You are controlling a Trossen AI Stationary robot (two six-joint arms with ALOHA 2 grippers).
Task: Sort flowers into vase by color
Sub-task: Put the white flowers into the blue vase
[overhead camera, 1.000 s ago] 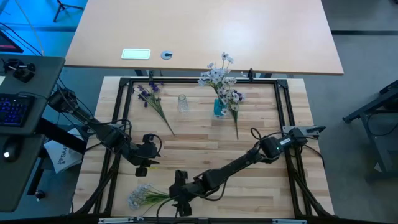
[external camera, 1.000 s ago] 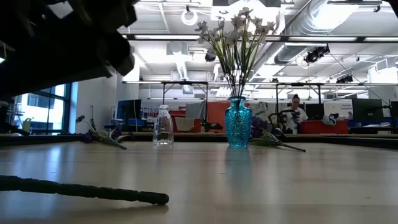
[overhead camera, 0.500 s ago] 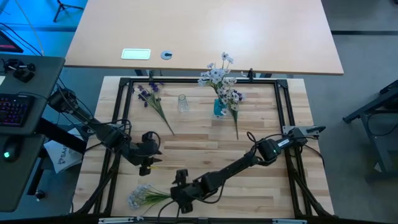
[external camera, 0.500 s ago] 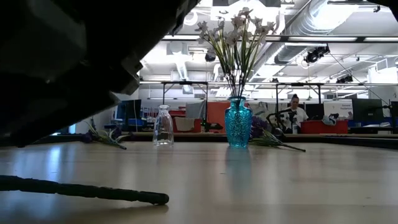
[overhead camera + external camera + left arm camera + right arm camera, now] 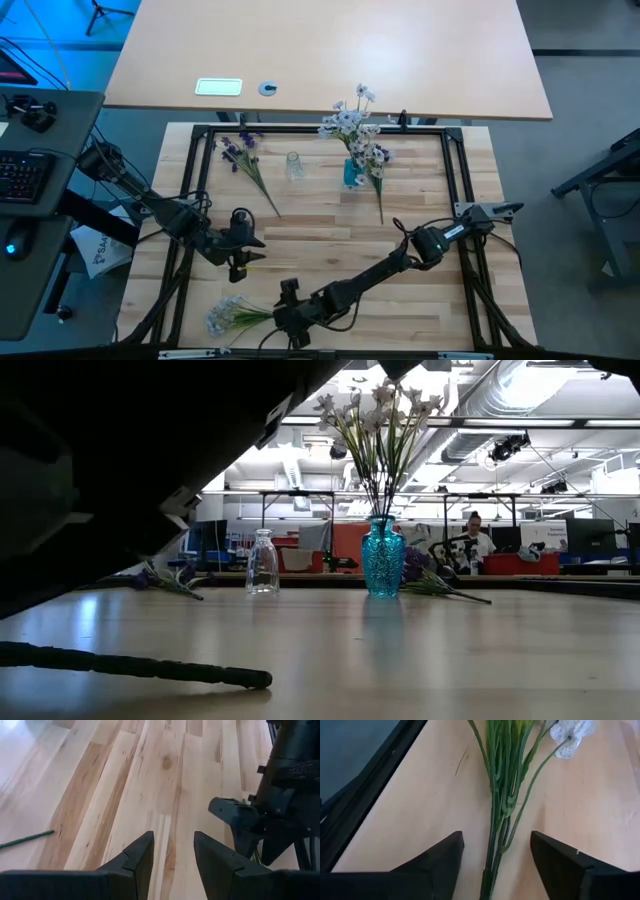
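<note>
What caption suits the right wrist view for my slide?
Open right gripper straddles the stems of a white sprig lying on the table.

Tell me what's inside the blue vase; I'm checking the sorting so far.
The blue vase holds white flowers, their green stems bunched at its neck. No purple blossoms show in it. Its patterned glass hides the stem ends.

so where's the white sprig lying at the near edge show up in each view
High view: the white sprig lies at the bottom left, beside the right gripper.
Low view: only a dark stem lies across the near table; whether it is this sprig is unclear.
Left wrist view: not identifiable.
Right wrist view: its green stems run between the open fingers.
Shared landmark: the right gripper, which also shows in the left wrist view.
</note>
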